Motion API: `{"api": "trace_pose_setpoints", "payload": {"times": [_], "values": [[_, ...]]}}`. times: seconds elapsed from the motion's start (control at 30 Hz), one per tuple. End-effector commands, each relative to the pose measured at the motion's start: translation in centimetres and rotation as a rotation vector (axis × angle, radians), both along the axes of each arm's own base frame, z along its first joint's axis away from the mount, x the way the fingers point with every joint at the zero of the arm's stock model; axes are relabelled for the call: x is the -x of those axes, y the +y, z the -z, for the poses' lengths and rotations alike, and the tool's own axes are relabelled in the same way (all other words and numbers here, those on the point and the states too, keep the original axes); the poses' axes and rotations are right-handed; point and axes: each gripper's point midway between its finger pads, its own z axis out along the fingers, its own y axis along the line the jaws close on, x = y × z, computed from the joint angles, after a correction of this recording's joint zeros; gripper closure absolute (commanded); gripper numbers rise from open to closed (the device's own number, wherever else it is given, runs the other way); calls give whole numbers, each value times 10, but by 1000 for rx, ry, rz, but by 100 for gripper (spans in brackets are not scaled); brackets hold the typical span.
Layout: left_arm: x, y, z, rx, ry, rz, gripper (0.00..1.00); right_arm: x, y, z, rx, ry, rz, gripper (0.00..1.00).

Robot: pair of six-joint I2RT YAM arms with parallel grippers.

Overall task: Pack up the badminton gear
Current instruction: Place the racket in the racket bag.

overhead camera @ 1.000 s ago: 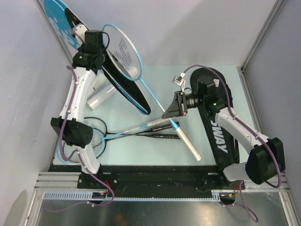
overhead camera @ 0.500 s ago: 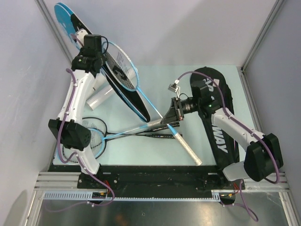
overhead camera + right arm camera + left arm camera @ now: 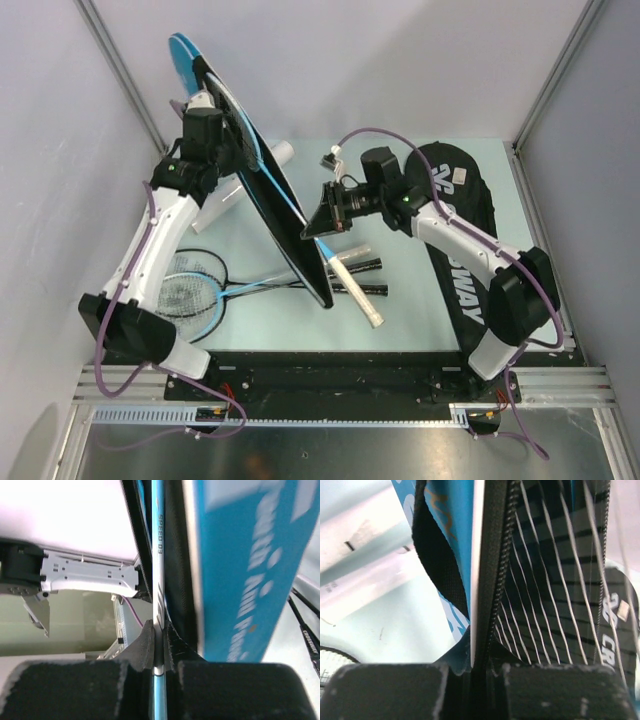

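Top view: blue-black bag point(image 3: 285, 235) stands on edge, tilted, running from the upper left of the frame down to centre. The left gripper point(image 3: 222, 125) is pinched on its upper part. The blue racket point(image 3: 360, 298) pokes out of the bag's lower end, thin blue shaft then white handle, slanting toward lower centre. The right gripper point(image 3: 318, 222) is clamped on that shaft just beside the bag. Its head shows at the bag's open side. 3 flat rackets point(image 3: 195, 293) lie on the pale table point(image 3: 260, 320) at lower left with their heads overlapping. White tubes point(image 3: 222, 195) sit behind the left arm, partly covered. A black bag point(image 3: 462, 270) lies at right, its white lettering cut by the right arm.

Left wrist view: both pads press together on the bag's white-piped zipper edge. Blue fabric and a black strap are to the left, racket strings point(image 3: 555, 580) to the right. The tubes are blurred at upper left.

Right wrist view: pads squeeze the blue shaft, lettered SPEED 03. The blue bag face fills the right side, its white lettering too oblique to read.
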Motion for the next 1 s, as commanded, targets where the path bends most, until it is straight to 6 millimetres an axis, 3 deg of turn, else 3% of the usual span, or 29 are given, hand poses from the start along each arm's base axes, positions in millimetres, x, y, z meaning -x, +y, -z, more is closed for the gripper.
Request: {"api": "trace_pose_setpoints", "payload": {"times": [0.0, 0.03, 0.1, 0.13, 0.23, 0.27, 0.47, 0.5, 0.53, 0.63, 0.7, 0.73, 0.8, 0.83, 0.87, 0.9, 0.97], "values": [[15, -50, -39, 47, -174, 227, 100, -38, 0, -26, 64, -84, 117, 100], [18, -58, -31, 52, -165, 251, 100, -45, 1, -40, 73, -104, 126, 100], [26, -79, -39, 114, -203, 293, 100, -52, -4, -28, 131, -22, 143, 100], [26, -88, -32, 174, -199, 292, 100, -64, -7, -33, 123, -16, 213, 100], [37, -105, -27, 266, -205, 269, 100, -77, -4, -62, 24, 10, 321, 100], [38, -109, -31, 291, -225, 266, 100, -79, -3, -62, 15, 27, 332, 100], [52, -133, -37, 457, -193, 304, 100, -119, -14, -45, 13, 33, 571, 100], [53, -134, -36, 498, -178, 288, 100, -122, -17, -32, 33, 43, 615, 100], [56, -134, -37, 515, -177, 278, 100, -125, -17, -37, 6, 21, 649, 100], [61, -145, -53, 526, -186, 366, 100, -126, -15, -37, 25, -116, 622, 100], [59, -148, -57, 548, -161, 389, 100, -141, -27, -20, 130, -262, 618, 100], [62, -151, -58, 568, -147, 407, 100, -140, -27, -23, 141, -282, 561, 100], [68, -160, -69, 587, -147, 481, 100, -145, -27, -6, 185, -372, 437, 100], [69, -161, -71, 576, -142, 509, 99, -136, -24, -5, 148, -366, 337, 100], [69, -157, -73, 573, -129, 522, 100, -143, -28, 14, 173, -303, 320, 100], [69, -155, -79, 574, -133, 536, 100, -146, -33, 19, 179, -264, 313, 100], [68, -148, -82, 579, -130, 554, 100, -136, -32, 4, 155, -368, 281, 100]]}}
